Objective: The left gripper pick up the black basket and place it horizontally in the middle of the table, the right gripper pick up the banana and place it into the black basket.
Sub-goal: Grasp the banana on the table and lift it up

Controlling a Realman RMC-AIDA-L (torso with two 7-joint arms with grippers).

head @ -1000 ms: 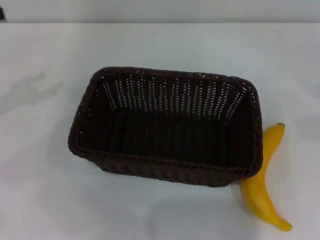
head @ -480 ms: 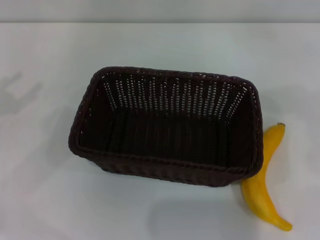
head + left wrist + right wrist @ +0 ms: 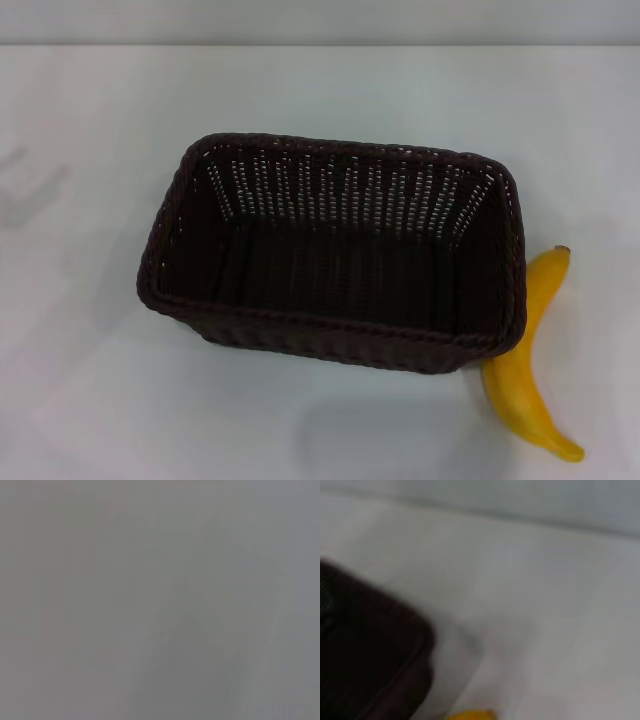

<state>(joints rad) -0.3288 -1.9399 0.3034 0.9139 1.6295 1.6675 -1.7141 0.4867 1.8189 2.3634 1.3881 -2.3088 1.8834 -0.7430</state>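
Centrally, woven rectangular black basket (image 3: 330, 255) on smooth white table (image 3: 90, 400); curved glossy banana (image 3: 525, 370) touching corner; pincers unseen.

Soft, even light fell on the table (image 3: 90, 400) in the head view, leaving faint grey shadows at its left side. The left wrist view was a featureless grey blur. The right wrist view was out of focus, with the basket (image 3: 365, 650) smeared dark.
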